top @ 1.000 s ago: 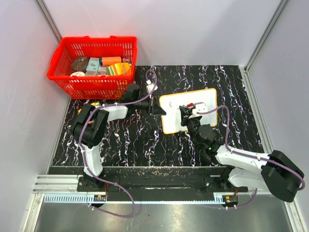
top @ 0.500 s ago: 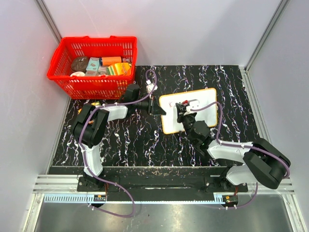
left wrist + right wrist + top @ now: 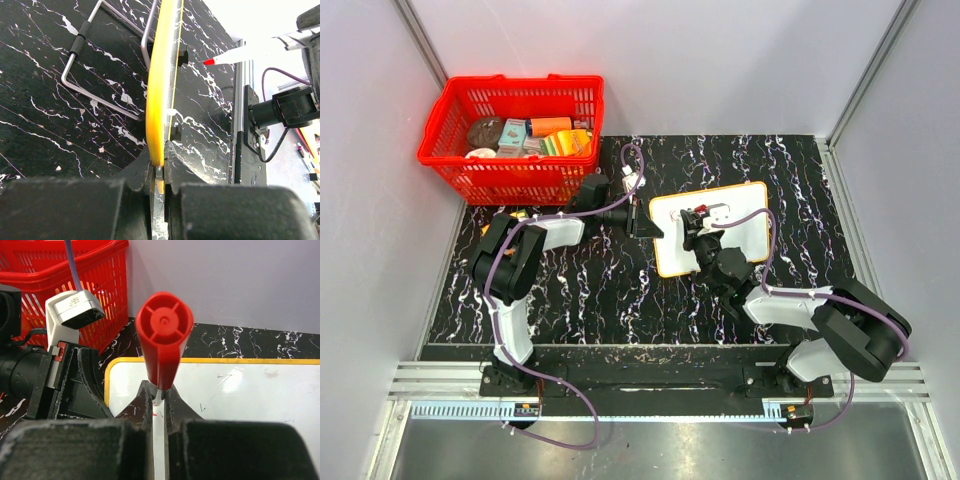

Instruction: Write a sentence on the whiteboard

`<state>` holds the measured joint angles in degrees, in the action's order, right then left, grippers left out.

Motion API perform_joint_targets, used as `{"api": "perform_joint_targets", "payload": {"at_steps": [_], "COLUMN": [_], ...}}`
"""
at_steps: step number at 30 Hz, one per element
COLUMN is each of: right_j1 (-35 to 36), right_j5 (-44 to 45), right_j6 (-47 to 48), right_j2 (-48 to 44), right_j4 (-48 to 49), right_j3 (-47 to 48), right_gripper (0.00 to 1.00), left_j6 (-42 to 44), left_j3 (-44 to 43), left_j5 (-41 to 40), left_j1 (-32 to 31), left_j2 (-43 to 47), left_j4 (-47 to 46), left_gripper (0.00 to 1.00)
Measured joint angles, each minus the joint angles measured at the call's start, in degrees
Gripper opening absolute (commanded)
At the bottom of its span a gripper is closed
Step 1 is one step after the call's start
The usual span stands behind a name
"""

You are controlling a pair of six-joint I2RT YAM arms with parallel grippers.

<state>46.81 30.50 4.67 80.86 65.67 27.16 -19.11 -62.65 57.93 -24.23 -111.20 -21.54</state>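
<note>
The whiteboard [image 3: 672, 250], white with an orange-yellow rim, stands tilted on the black marbled table. My left gripper [image 3: 645, 222] is shut on its left edge; in the left wrist view the rim [image 3: 162, 90] runs edge-on between my fingers [image 3: 159, 165]. My right gripper [image 3: 695, 222] is shut on a marker with a red end [image 3: 164, 335] and holds it over the board's left part [image 3: 240, 390]. The marker's red tip [image 3: 210, 61] shows beside the board face. No sentence is readable; only a small red mark [image 3: 161, 415] and faint dark specks show.
A red basket [image 3: 512, 135] full of small packages stands at the back left. A bent wire stand [image 3: 90, 60] sticks out from the board's back side. My left gripper's body [image 3: 75, 385] sits close to the marker. Grey walls enclose the table.
My right gripper has moved left and slightly away from me across the board with the marker. My left gripper and the board have not moved.
</note>
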Motion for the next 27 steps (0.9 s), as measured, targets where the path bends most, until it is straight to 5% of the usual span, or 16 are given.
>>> {"api": "perform_joint_targets", "payload": {"at_steps": [27], "right_j1": [-2.0], "right_j5": [0.5], "right_j6": [-3.3], "right_j2": [4.8], "right_j4": [2.7], "right_j3": [0.7], "right_gripper": [0.00], "left_j6": [-0.2], "left_j3": [-0.3], "left_j5": [0.3], "left_j1": [0.1], "left_j2": [-0.4], "left_j4": [0.0], "left_gripper": [0.00]}}
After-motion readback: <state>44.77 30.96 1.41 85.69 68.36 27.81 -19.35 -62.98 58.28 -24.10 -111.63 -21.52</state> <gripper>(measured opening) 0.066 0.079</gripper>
